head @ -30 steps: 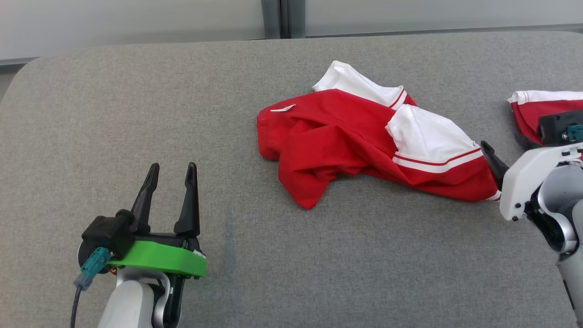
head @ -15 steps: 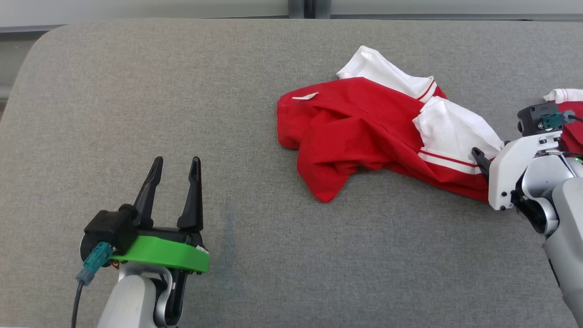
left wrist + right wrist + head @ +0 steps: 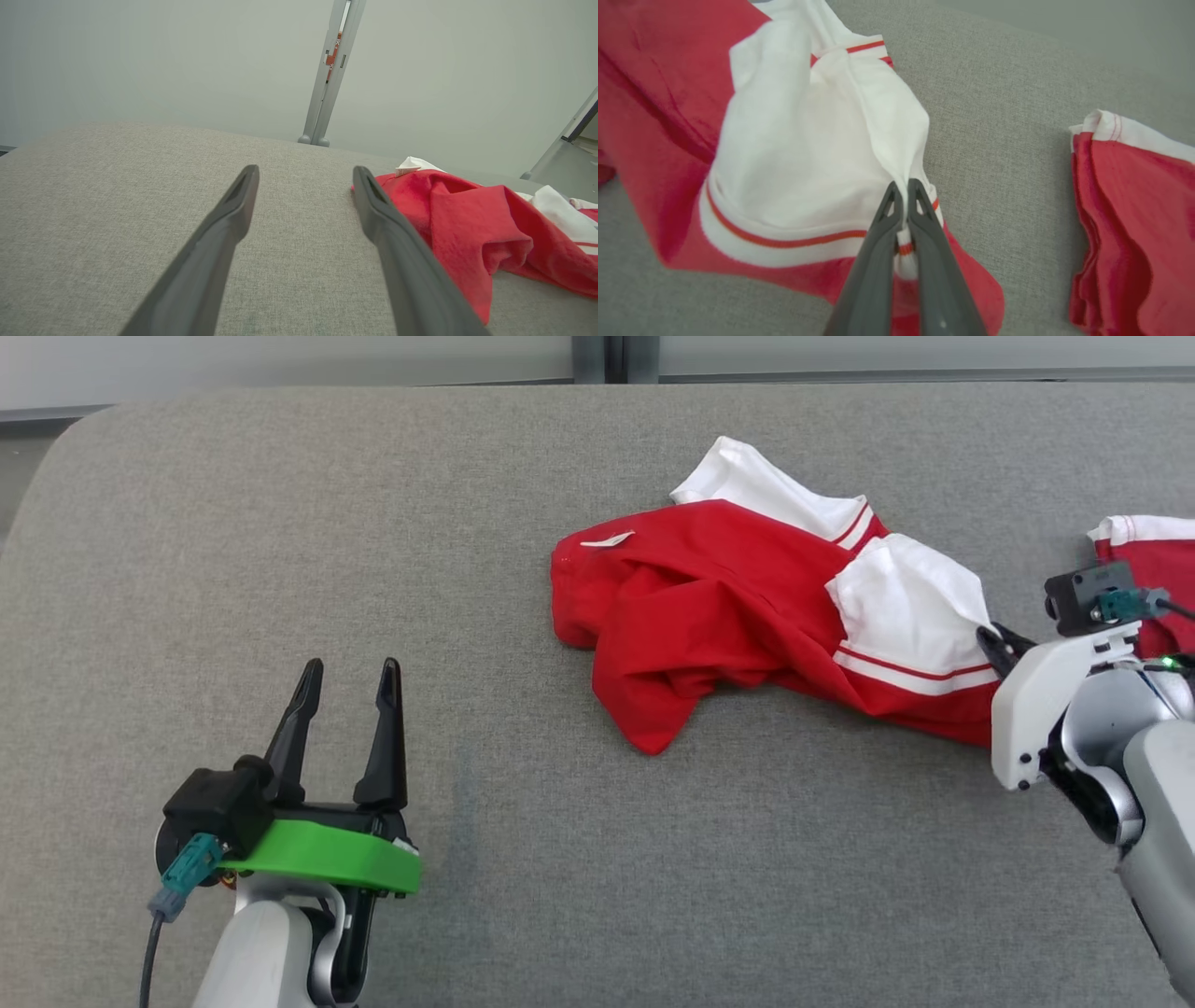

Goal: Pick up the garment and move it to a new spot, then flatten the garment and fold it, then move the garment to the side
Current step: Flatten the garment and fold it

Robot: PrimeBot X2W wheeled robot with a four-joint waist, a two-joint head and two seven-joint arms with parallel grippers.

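Right tool [image 3: 903, 187]: pressed together, pinching the white edge of the garment [image 3: 794, 154], right of frame.
Left tool [image 3: 345, 677]: spread, idle, lower left.
Garment: crumpled on the table [image 3: 280, 523], centre-right.
Advice: lift slowly, watch that the thin pinch holds, and steer clear of the pile [image 3: 1144, 551] at far right.

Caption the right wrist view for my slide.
Right gripper shut on a white fold of the red-and-white garment.

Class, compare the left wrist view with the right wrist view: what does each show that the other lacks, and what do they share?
Left wrist view: the left gripper, jaws open, an upright post, and a white label. Right wrist view: the right gripper shut on the white edge of the garment, and a second red-and-white cloth beside it. Both: the garment on the grey surface.
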